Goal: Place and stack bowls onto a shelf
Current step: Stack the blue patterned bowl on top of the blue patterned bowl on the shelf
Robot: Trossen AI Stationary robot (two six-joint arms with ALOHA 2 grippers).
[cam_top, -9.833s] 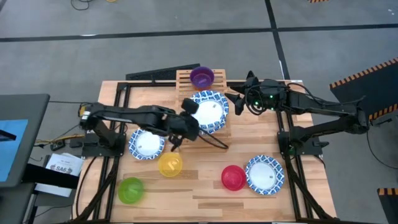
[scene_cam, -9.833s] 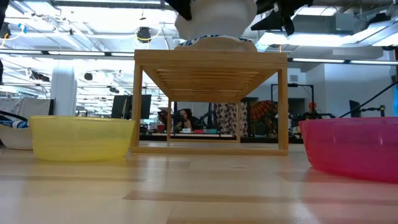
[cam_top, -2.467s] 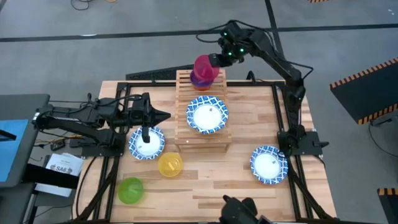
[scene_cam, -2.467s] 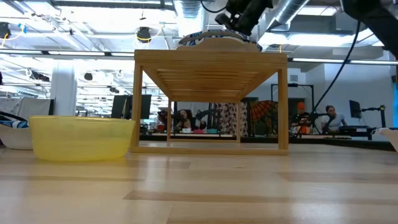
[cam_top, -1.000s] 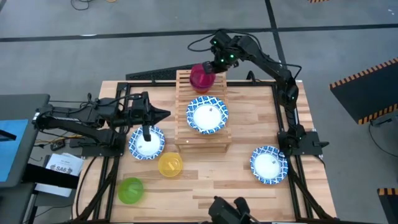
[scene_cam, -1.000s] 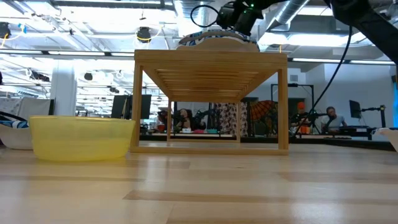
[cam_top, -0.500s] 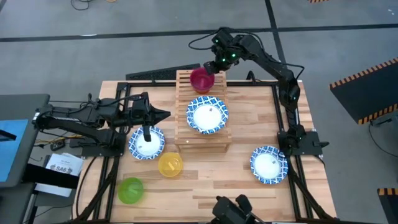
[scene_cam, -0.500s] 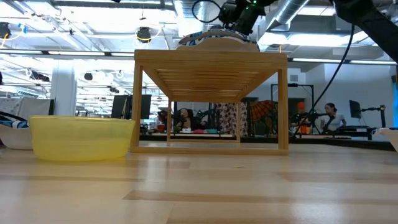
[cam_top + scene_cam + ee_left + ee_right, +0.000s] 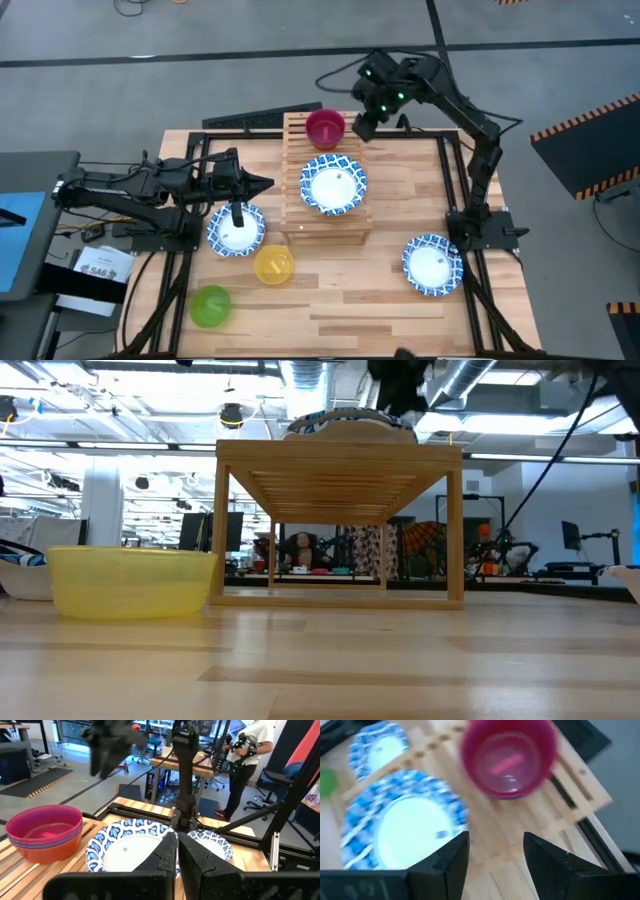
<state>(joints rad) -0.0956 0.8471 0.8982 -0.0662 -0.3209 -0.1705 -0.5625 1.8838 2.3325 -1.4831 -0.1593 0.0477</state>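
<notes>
Right claw (image 9: 364, 128) has let go of pink bowl (image 9: 324, 127), pulling away

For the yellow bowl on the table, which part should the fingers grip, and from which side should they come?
Grip the rim of the yellow bowl, coming straight down from above. It sits upright with its mouth open, so one finger could probably go inside and one outside the thin wall. The rim facing the green bowl looks free.

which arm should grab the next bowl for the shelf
Probably the left. The left gripper hangs over the blue-rimmed bowl beside the shelf, with the yellow bowl close by. The right gripper, open, is up by the pink bowl at the shelf's far end.
</notes>
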